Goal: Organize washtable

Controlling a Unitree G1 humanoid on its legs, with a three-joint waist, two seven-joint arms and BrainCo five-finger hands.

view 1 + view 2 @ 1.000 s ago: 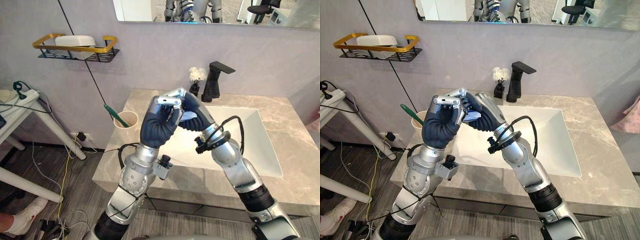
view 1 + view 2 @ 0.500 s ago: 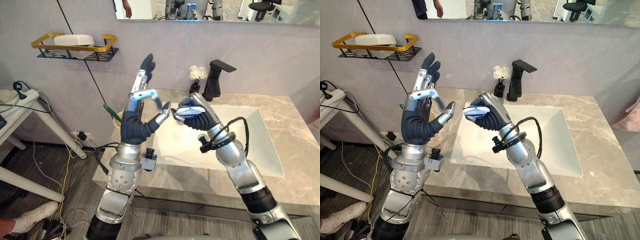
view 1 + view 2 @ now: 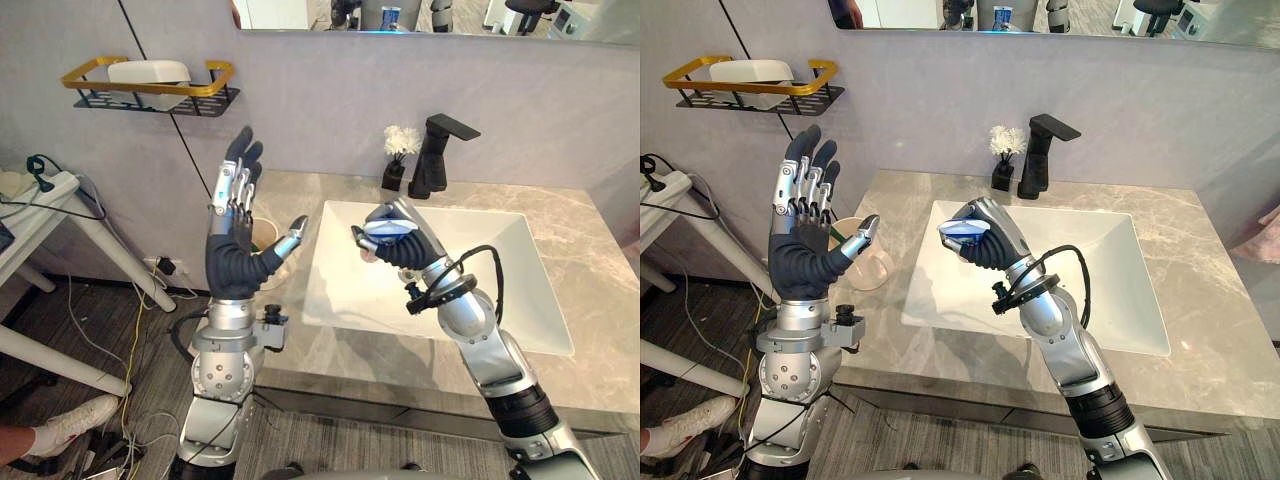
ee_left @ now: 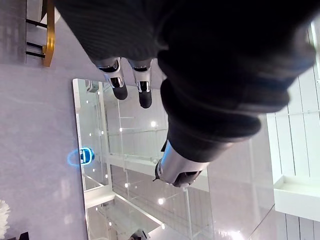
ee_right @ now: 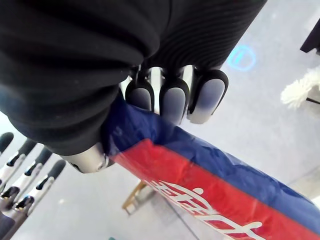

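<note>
- Gripping the blue-and-red tube (image 5: 210,190), the right hand (image 3: 992,245) has its fingers clamped round it, above the sink (image 3: 1110,300).
- Left hand (image 3: 800,265) — fingers straight and spread, raised beside the cup (image 3: 878,272).
- Handling: firm grip, tube lowered upright — the cup is the likely home.

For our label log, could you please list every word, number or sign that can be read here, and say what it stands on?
Tube, with the right hand's fingers curled round it: white lettering on its red band, cut off at the picture's edge; not readable.
Mirror: a reflected blue glowing ring; no letters or numbers in it.
Nothing else carries print that can be read.
</note>
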